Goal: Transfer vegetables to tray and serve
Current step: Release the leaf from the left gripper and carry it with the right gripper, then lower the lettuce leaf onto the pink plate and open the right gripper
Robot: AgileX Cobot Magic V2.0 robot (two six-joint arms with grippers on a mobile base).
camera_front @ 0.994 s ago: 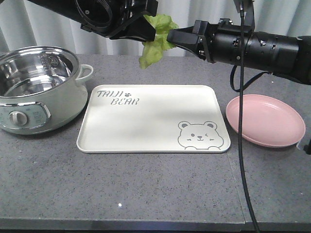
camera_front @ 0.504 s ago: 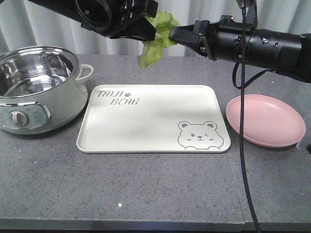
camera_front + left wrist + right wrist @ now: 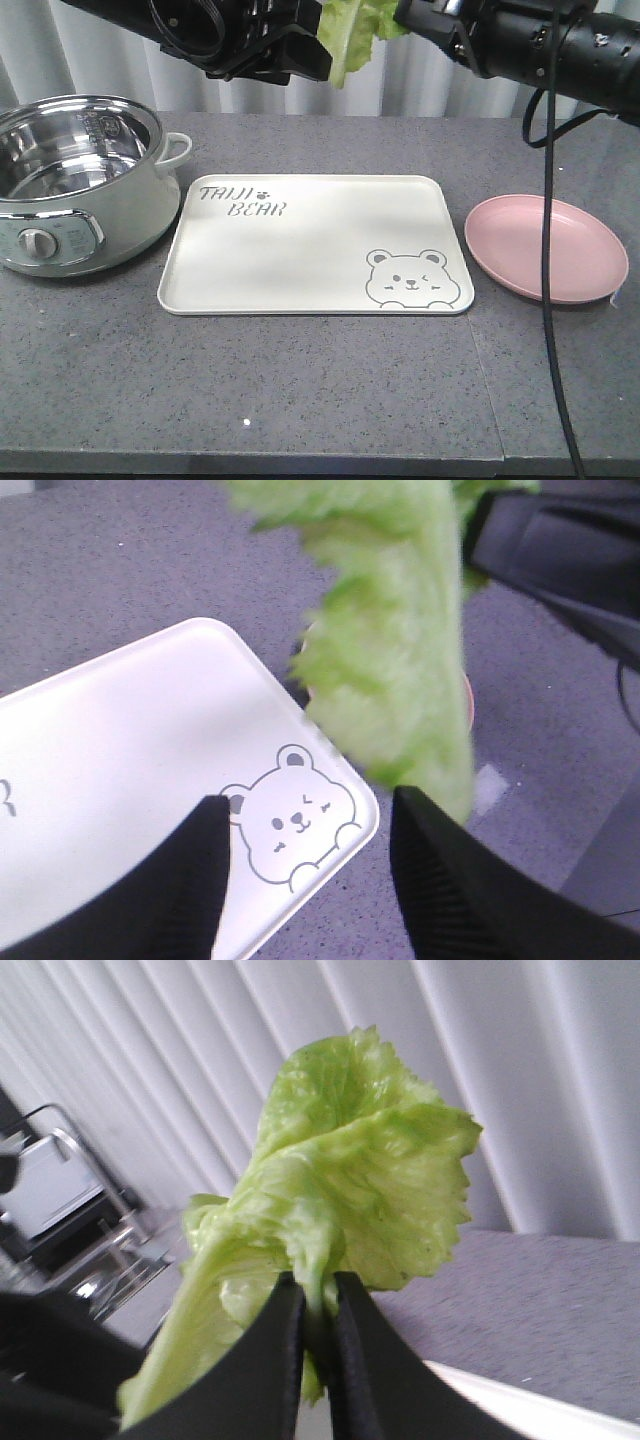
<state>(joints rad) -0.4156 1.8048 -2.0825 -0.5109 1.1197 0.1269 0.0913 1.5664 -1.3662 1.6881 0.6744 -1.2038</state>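
Mid-transfer: lettuce leaf clamped in right gripper jaws, held high, well clear of tray. Left gripper jaws spread, empty. Next, likely: carrying across over pink plate, then releasing.

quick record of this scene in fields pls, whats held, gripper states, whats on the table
vegetable: crinkled bright green lettuce leaf, held in the air, not on the tray
right gripper: shut on the leaf
left gripper: open, nothing between its fingers
tray: cream-white rectangular tray with bear print, nothing on it
plate: round pink plate, beside the tray's bear end, bare
pot: pale green electric pot, steel inside, beside the tray's lettered end
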